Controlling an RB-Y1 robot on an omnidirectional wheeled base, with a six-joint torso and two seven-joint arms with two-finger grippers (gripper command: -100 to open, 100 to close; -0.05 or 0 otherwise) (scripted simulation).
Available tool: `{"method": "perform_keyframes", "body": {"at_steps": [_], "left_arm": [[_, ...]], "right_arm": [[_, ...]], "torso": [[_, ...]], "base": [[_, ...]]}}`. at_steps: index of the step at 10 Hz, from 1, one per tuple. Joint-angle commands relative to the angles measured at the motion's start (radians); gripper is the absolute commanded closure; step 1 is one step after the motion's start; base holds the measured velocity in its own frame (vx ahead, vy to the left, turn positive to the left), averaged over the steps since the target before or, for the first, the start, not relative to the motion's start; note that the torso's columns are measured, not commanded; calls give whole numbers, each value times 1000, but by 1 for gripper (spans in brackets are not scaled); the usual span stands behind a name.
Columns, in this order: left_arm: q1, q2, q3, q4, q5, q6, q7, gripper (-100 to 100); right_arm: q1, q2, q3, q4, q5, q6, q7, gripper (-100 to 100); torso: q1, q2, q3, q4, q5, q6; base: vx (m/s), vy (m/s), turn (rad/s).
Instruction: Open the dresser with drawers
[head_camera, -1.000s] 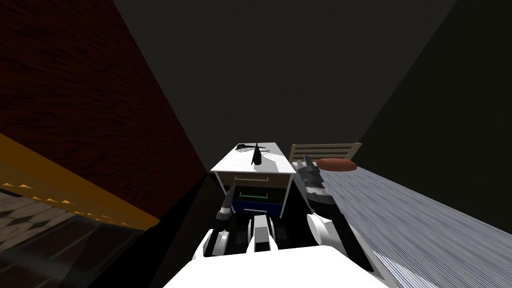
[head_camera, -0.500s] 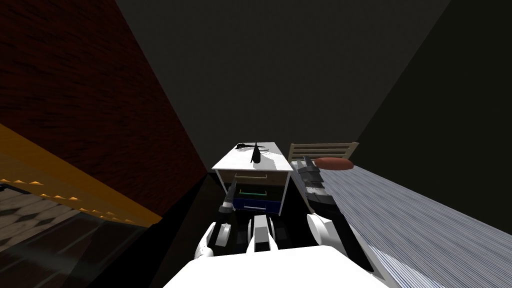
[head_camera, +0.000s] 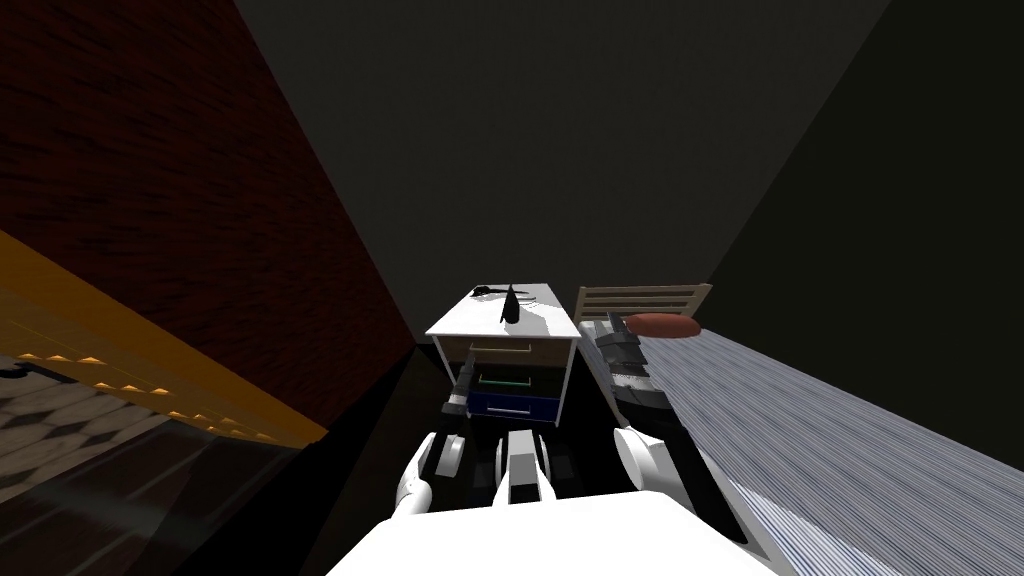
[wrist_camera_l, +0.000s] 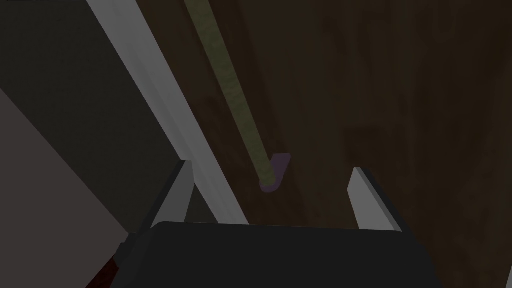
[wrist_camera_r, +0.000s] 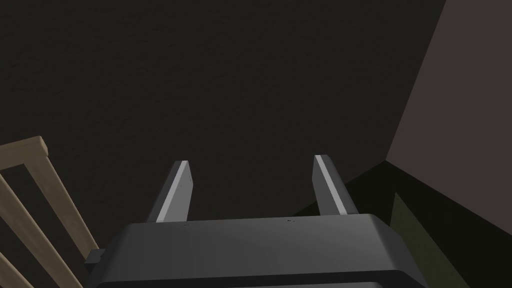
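Left gripper (wrist_camera_l: 271, 169), fingers wide apart and holding nothing, frames one end of a drawer handle (wrist_camera_l: 235, 90) near the left front edge of the dresser (head_camera: 548, 320), apparently lined up for a pull; right gripper (wrist_camera_r: 252, 161) hangs open and empty beside the headboard (head_camera: 645, 297), out of the way. Three drawers (head_camera: 508, 380), two grippers, one handle in line

the head camera looks steeply down and forward from a little way back at the white-topped dresser with three drawers (head_camera: 545, 322) and the pale wooden slatted headboard (head_camera: 640, 298) just beside it. the left wrist camera sits very close to that dresser's front, facing a brown drawer face (wrist_camera_l: 380, 100) and its dull olive bar handle (wrist_camera_l: 235, 90). the right wrist camera faces a dark wall (wrist_camera_r: 200, 75), catching the same headboard (wrist_camera_r: 22, 148).
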Motion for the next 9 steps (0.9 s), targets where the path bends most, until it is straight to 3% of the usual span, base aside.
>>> {"method": "perform_keyframes", "body": {"at_steps": [1,9], "left_arm": [[-20,7,2,-11,0,49,1,-100],[-100,6,11,-51,0,242,4,-100]], "right_arm": [[0,0,0,0,0,0,0,0],[0,0,0,0,0,0,0,0]], "torso": [[0,0,0,0,0,0],[0,0,0,0,0,0]], "base": [[-49,-14,1],[-61,-19,1]]}}
